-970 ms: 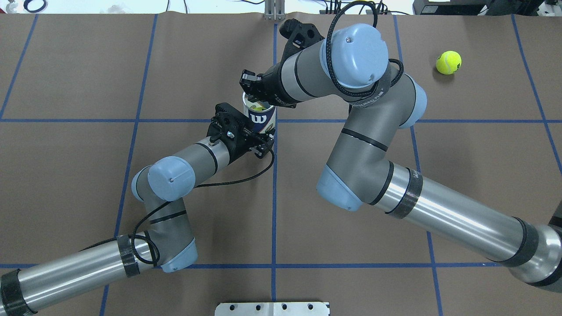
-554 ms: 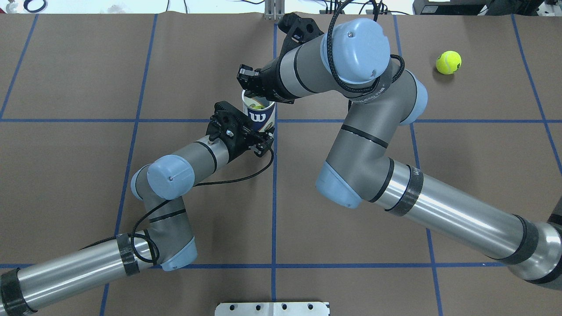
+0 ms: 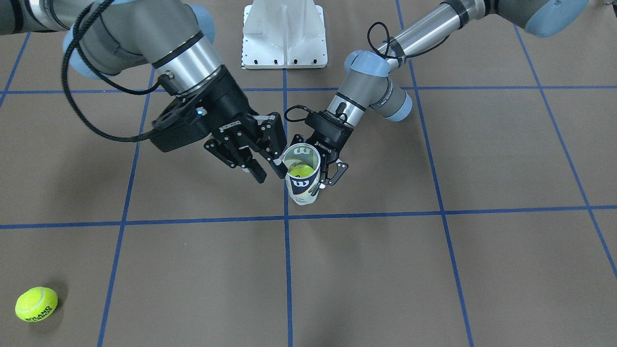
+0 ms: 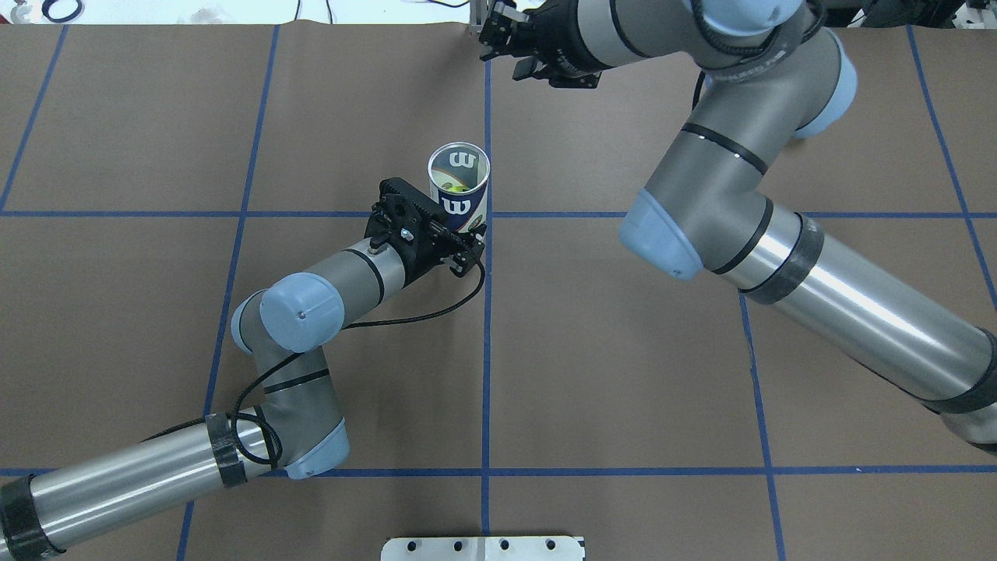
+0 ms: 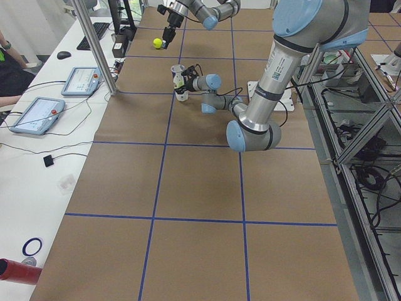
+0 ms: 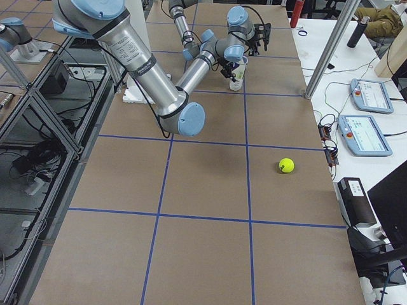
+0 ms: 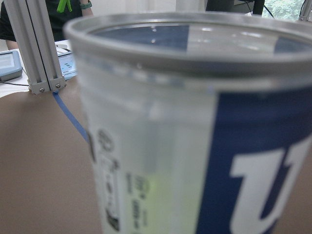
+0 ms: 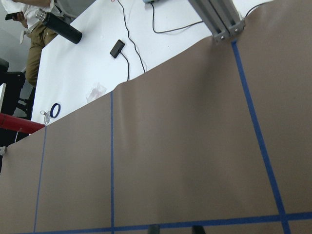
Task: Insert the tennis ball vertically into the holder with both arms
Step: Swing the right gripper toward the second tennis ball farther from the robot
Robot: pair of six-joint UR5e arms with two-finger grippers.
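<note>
- Bracing the clear plastic, navy-labelled tennis-ball tube (image 3: 302, 185) upright mid-table, our left gripper (image 3: 324, 179) clamps it so its mouth faces up.
- Our right gripper (image 3: 268, 172) hangs near it, spread and empty; a yellow ball (image 3: 301, 170) sits inside.

**Q:** What sets this panel apart from the two before it?

**A:** The right gripper (image 3: 270, 172), formerly poised directly over the mouth of the holder (image 4: 465, 204), has lifted away. In the overhead view it now appears at the top edge.

**Q:** And the right arm (image 4: 724, 171)?

**A:** Its elbow has swung up and outward with the gripper. The holder's metal rim, previously half covered from above, is now fully exposed, with the tennis ball (image 3: 301, 170) inside it in plain sight.
</note>
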